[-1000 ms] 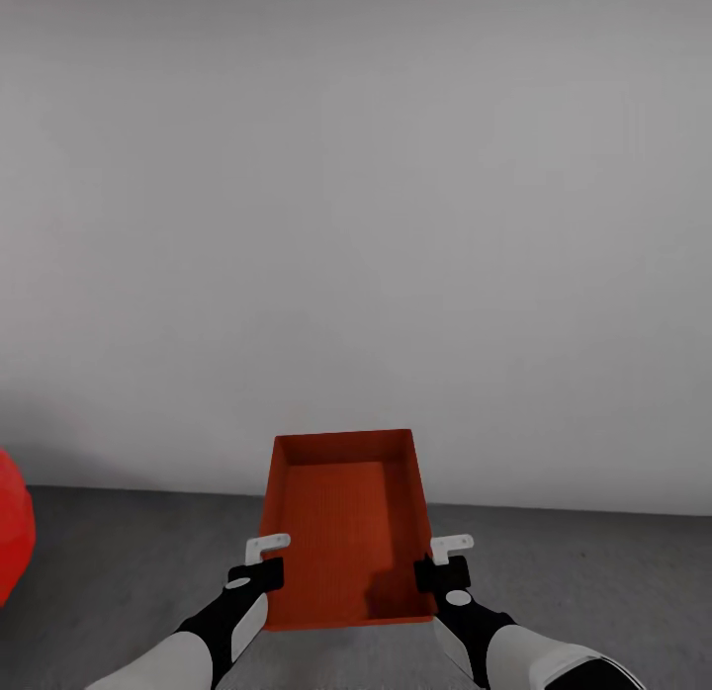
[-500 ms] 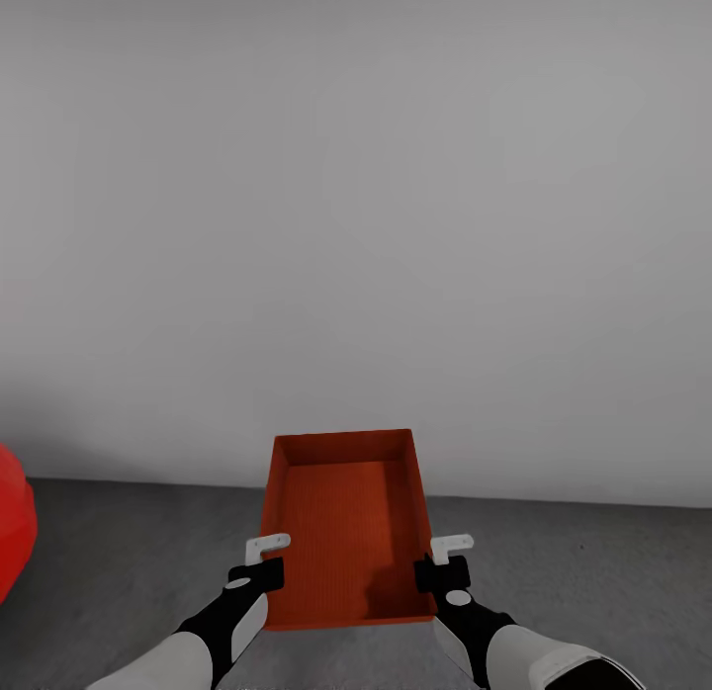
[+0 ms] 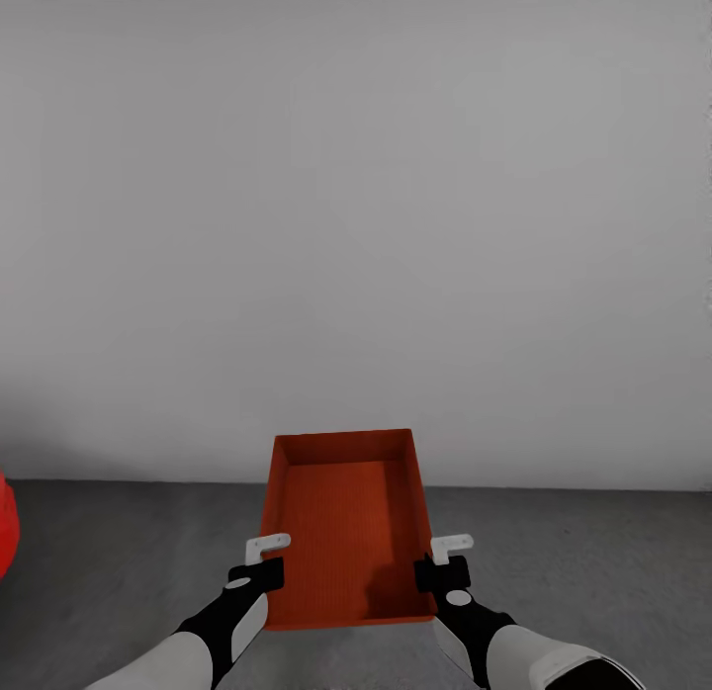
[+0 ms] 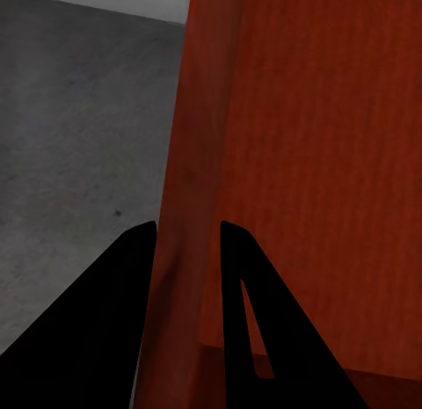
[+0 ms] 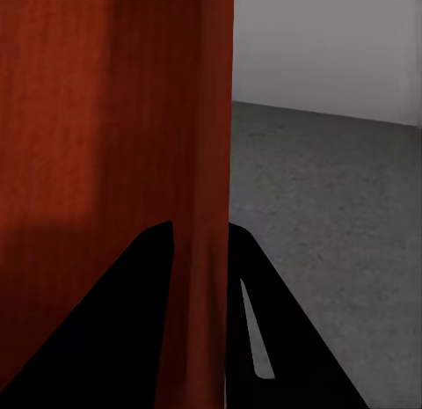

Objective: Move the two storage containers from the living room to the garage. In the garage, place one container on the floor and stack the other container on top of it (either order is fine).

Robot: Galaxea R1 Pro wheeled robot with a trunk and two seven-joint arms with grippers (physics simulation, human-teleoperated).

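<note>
An orange-red open-topped storage container (image 3: 341,522) hangs level in front of me, above the dark grey concrete garage floor (image 3: 119,561). My left gripper (image 3: 265,561) is shut on its left wall near the near corner, and my right gripper (image 3: 435,561) is shut on its right wall. In the left wrist view the two dark fingers (image 4: 132,286) pinch the thin red wall (image 4: 198,119), with the left gripper (image 4: 186,229) closed around it. The right wrist view shows the right gripper (image 5: 200,226) clamping the other wall (image 5: 202,101) the same way. The bin's inside is empty.
A plain grey-white wall (image 3: 356,225) stands close ahead and meets the floor just beyond the container. A sliver of the glossy red car (image 3: 6,527) pokes in at the far left edge. Bare concrete (image 5: 334,189) lies on both sides of the bin.
The whole view has swung slightly: the car's red sliver has slid further off the left edge and the wall's base line has levelled. The container sits the same in both grippers.
</note>
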